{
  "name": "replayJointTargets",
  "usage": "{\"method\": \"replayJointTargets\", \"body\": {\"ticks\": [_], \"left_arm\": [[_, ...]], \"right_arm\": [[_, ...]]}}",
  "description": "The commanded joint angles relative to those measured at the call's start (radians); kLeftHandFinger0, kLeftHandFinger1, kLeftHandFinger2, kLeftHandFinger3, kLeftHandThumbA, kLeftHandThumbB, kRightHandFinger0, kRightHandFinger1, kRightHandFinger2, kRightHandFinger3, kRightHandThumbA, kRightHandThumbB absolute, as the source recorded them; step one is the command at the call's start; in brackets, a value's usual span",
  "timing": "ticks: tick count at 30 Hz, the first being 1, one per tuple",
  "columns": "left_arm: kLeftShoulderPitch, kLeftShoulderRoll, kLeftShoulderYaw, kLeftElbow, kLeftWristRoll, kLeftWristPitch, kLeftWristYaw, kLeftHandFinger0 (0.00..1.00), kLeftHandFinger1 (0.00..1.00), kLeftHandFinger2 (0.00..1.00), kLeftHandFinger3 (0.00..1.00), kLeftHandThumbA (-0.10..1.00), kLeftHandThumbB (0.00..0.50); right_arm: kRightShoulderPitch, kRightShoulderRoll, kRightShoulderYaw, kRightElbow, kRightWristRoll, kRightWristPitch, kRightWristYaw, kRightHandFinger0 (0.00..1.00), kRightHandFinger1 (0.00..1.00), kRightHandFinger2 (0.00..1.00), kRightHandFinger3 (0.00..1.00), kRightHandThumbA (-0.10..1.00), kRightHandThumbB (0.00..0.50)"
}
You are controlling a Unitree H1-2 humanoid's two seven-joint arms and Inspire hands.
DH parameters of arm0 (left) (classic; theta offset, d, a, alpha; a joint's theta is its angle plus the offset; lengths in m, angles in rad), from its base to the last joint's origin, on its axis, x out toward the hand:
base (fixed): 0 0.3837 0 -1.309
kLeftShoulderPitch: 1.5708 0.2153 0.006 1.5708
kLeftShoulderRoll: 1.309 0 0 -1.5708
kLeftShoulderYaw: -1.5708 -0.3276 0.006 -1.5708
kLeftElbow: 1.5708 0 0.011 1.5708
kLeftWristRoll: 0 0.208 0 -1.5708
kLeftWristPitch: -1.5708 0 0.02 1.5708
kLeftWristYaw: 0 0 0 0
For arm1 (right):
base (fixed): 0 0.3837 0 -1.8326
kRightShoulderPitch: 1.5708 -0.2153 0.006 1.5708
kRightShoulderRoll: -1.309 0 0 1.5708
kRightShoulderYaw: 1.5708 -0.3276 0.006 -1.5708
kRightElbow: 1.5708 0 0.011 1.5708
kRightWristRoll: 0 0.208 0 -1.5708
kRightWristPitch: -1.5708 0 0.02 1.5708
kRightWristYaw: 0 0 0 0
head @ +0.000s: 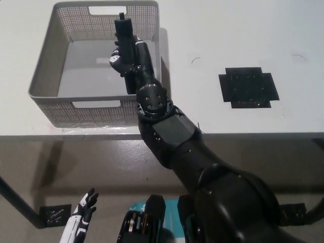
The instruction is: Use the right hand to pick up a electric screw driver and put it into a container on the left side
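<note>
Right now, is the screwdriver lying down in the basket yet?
Not yet. The right hand is shut on the electric screwdriver, holding it above the grey basket.

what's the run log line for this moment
right hand: shut on electric screwdriver | over grey mesh basket | left hand: low, open

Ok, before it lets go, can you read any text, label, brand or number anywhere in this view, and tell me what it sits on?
No readable text anywhere in the head view.
Grey mesh basket: a pale patch on its floor, perhaps a label, blank or too blurred to read.
Electric screwdriver in the right hand: no visible marking.
Black patch on the table: no lettering.
Teal item at the bottom edge: mostly hidden, nothing legible.
</note>
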Motion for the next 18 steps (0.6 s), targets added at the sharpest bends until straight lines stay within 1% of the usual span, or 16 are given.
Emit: {"method": "replayJointTargets", "body": {"ticks": [1,2,3,4,5,6,7,8,9,10,12,16,18], "left_arm": [[0.0,0.013,-0.009,-0.041,-0.001,-0.012,-0.011,1.0,1.0,1.0,1.0,1.0,0.121],[0.001,0.016,-0.011,-0.042,0.01,-0.009,-0.009,1.0,1.0,1.0,1.0,1.0,0.122],[0.001,0.015,-0.01,-0.041,0.009,-0.01,-0.008,1.0,1.0,1.0,1.0,1.0,0.117],[0.002,0.015,-0.012,-0.04,0.009,-0.011,-0.009,1.0,1.0,1.0,1.0,1.0,0.116],[0.002,0.016,-0.013,-0.041,0.01,-0.011,-0.01,1.0,1.0,1.0,1.0,1.0,0.116],[0.004,0.016,-0.013,-0.04,0.012,-0.013,-0.009,1.0,1.0,1.0,1.0,1.0,0.118],[0.004,0.017,-0.014,-0.04,0.013,-0.013,-0.008,1.0,1.0,1.0,1.0,1.0,0.124],[0.005,0.016,-0.014,-0.04,0.012,-0.012,-0.008,1.0,1.0,1.0,1.0,1.0,0.118],[0.007,0.015,-0.015,-0.046,0.008,-0.006,-0.01,1.0,1.0,1.0,1.0,1.0,0.115],[0.008,0.014,-0.015,-0.048,0.004,-0.006,-0.011,1.0,1.0,1.0,1.0,1.0,0.105],[0.004,0.013,-0.017,-0.042,0.003,-0.008,-0.01,1.0,1.0,1.0,1.0,1.0,0.104],[0.002,0.014,-0.021,-0.038,0.016,-0.013,-0.005,1.0,1.0,1.0,1.0,1.0,0.1],[0.003,0.014,-0.024,-0.038,0.021,-0.009,-0.004,1.0,1.0,1.0,1.0,1.0,0.116]], "right_arm": [[-0.069,-0.016,-0.016,-0.006,0.031,-0.078,0.063,0.33,0.37,0.57,0.76,0.18,0.176],[-0.063,-0.022,-0.02,-0.009,0.041,-0.08,0.105,0.62,0.7,0.95,1.0,0.28,0.162],[-0.058,-0.027,-0.016,-0.01,0.039,-0.084,0.135,0.73,0.83,1.0,1.0,0.38,0.178],[-0.053,-0.031,-0.01,-0.013,0.033,-0.088,0.152,0.92,0.99,1.0,1.0,0.5,0.224],[-0.05,-0.035,-0.002,-0.017,0.027,-0.09,0.166,1.0,1.0,1.0,1.0,0.54,0.216],[-0.047,-0.039,0.003,-0.019,0.026,-0.093,0.19,1.0,1.0,1.0,1.0,0.61,0.243],[-0.045,-0.041,0.003,-0.02,0.028,-0.095,0.205,1.0,1.0,1.0,1.0,0.64,0.257],[-0.045,-0.044,0.007,-0.02,0.025,-0.091,0.216,1.0,1.0,1.0,1.0,0.71,0.28],[-0.045,-0.047,0.011,-0.02,0.022,-0.09,0.222,1.0,1.0,1.0,1.0,0.75,0.289],[-0.046,-0.048,0.012,-0.018,0.022,-0.09,0.227,1.0,1.0,1.0,1.0,0.76,0.299],[-0.046,-0.054,0.015,-0.016,0.021,-0.091,0.233,1.0,1.0,1.0,1.0,0.79,0.324],[-0.042,-0.058,0.02,-0.025,0.018,-0.1,0.237,1.0,1.0,1.0,1.0,0.81,0.317],[-0.036,-0.062,0.026,-0.037,0.013,-0.102,0.239,1.0,1.0,1.0,1.0,0.83,0.309]]}}
